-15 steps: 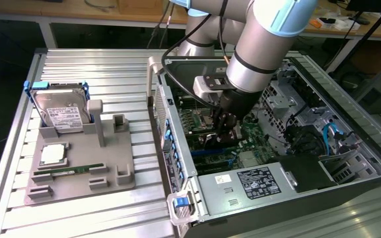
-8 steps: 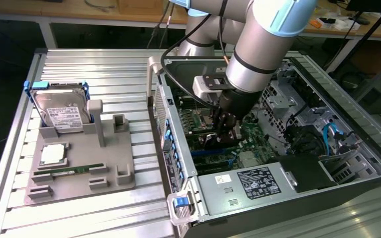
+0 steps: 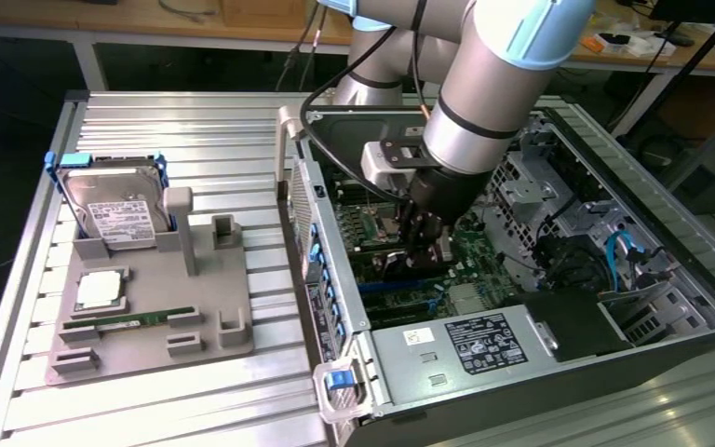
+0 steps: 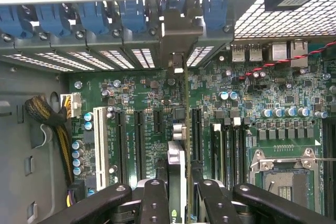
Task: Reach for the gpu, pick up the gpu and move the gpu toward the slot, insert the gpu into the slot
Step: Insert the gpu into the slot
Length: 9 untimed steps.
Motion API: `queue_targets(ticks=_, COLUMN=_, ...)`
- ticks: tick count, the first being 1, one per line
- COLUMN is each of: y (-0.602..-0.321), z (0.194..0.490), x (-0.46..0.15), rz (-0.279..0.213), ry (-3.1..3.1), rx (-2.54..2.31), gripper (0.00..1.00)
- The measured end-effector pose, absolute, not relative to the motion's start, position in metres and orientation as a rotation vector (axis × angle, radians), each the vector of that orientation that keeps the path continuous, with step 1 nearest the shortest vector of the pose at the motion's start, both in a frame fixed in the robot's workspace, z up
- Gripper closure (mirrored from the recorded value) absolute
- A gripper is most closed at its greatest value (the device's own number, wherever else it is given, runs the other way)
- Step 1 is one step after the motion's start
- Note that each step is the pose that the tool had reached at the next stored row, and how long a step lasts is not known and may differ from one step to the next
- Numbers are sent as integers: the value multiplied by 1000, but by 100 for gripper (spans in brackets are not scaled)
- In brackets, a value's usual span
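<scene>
The arm reaches down into the open computer case [image 3: 655, 270], and from the exterior view the gripper [image 3: 430, 244] is half lost in shadow against the motherboard [image 3: 370, 228], so what it carries is hard to make out there. The wrist view settles it: the gripper [image 4: 178, 195] is closed partway on the gpu [image 4: 185, 129], seen edge-on as a thin dark card running straight out from between the fingers [image 4: 155, 200], its metal end bracket [image 4: 176, 38] up against the blue clips [image 4: 94, 19] of the case's rear wall. The card's lower edge and the slot under it are hidden by the card itself and the gripper, so I cannot tell whether it is seated.
</scene>
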State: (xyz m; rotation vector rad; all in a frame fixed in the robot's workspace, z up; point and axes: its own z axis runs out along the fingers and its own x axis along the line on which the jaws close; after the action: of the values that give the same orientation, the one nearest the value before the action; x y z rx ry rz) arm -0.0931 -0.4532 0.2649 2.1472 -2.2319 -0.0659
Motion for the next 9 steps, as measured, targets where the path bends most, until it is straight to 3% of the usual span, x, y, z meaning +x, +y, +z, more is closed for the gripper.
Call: queue_targets(ticks=9, y=-453, z=260, x=-95, rz=-66, ry=-2232, rx=2147, gripper=73)
